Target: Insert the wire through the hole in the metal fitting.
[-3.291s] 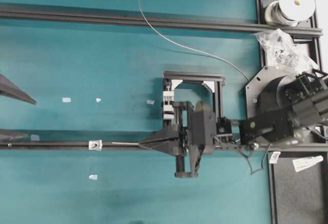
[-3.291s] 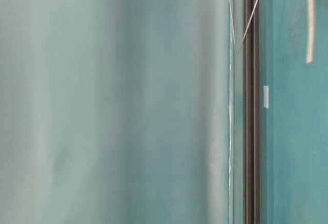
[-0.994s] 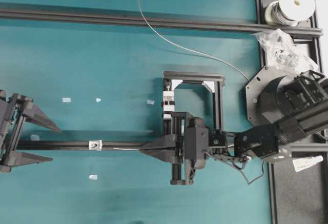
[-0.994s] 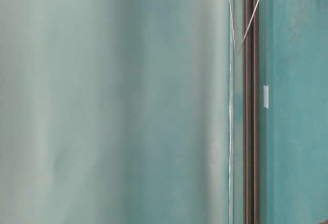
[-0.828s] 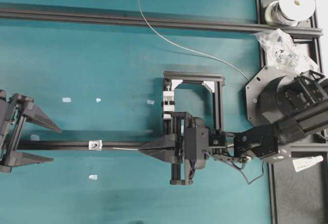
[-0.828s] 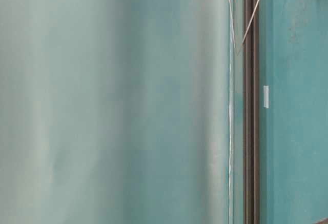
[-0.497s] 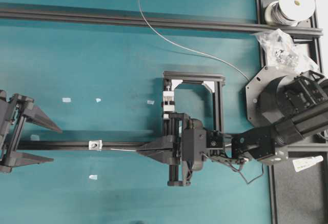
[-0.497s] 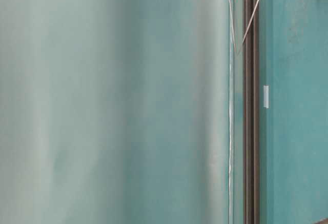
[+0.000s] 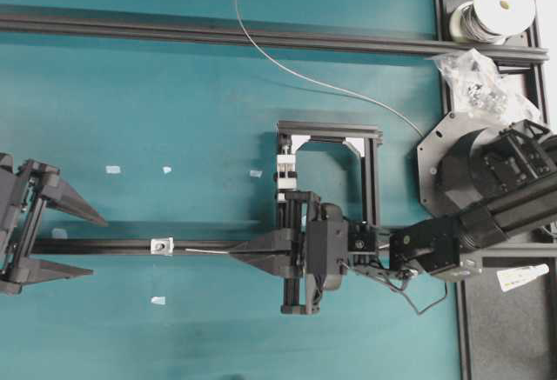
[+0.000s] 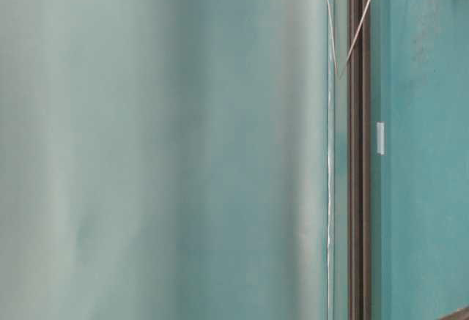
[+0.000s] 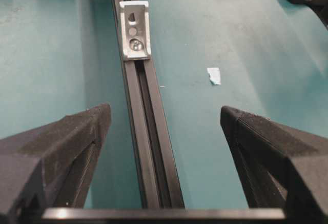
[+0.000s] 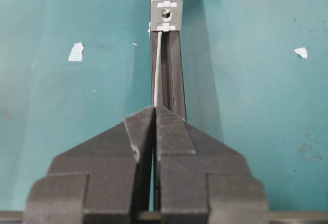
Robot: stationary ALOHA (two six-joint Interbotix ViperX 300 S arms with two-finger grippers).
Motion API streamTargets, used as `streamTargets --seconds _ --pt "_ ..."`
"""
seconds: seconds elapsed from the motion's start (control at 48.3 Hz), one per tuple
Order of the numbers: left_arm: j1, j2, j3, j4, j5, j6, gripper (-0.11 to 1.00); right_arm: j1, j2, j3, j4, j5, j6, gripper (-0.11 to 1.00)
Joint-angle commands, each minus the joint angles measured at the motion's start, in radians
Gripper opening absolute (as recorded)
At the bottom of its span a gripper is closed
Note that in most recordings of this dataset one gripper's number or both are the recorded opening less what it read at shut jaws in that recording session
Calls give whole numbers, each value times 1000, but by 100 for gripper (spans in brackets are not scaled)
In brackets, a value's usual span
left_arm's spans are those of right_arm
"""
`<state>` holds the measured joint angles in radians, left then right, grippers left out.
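The metal fitting (image 9: 161,244) is a small silvery square with a dark hole, sitting on the black rail (image 9: 104,246). It also shows in the right wrist view (image 12: 166,13) and the left wrist view (image 11: 135,30). My right gripper (image 9: 233,254) is shut on the thin silvery wire (image 9: 207,251). The wire's straight free end (image 12: 158,65) points at the fitting, its tip just short of it, below the hole. My left gripper (image 9: 87,245) is open and empty, straddling the rail left of the fitting, in the left wrist view (image 11: 164,119) too.
The wire loops back over the far rail (image 9: 218,34) towards a spool (image 9: 496,4) at the top right. A bag of parts (image 9: 474,76) lies below it. A black frame with a white clamp block (image 9: 285,171) stands behind my right gripper. Pale tape scraps (image 9: 112,170) dot the mat.
My right gripper has moved down towards the rail with the wire, keeping the tip close to the fitting. The left gripper came into view from the left and has held still for the last second.
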<state>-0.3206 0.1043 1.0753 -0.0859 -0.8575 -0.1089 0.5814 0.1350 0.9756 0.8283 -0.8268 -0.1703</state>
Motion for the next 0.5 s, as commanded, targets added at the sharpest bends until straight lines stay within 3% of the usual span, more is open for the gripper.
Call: streamTargets --seconds 0.0,0.476 --pt "-5 -18 -12 3 -5 0 78 8 -11 -6 2 -11 2 -1" --pt "-5 -18 -18 5 -5 0 78 55 -2 14 18 -91 3 -1"
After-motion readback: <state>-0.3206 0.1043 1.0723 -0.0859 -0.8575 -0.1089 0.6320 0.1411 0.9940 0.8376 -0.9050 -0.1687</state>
